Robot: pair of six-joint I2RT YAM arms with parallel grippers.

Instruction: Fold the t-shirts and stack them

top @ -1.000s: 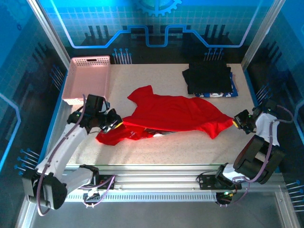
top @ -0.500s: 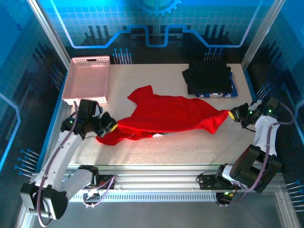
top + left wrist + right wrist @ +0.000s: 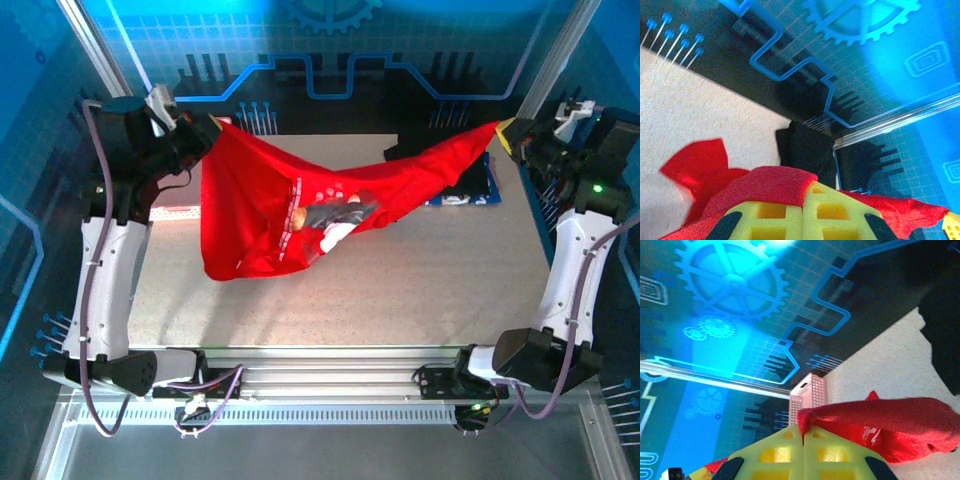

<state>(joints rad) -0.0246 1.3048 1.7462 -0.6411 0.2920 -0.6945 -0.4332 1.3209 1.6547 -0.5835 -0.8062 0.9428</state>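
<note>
Pinching red cloth tight, the left end effector (image 3: 203, 128) and the right end effector (image 3: 503, 132) are holding the red t-shirt (image 3: 255, 215) by opposite edges, high above the desk (image 3: 400, 290). The shirt is sagging between them, its print crumpling mid-span, while the folded dark shirts (image 3: 470, 182) are lying at the desk's far right corner.

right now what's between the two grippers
The red t-shirt, pinched at each end by the left gripper and right gripper, hangs stretched between them; the top view shows it.
</note>
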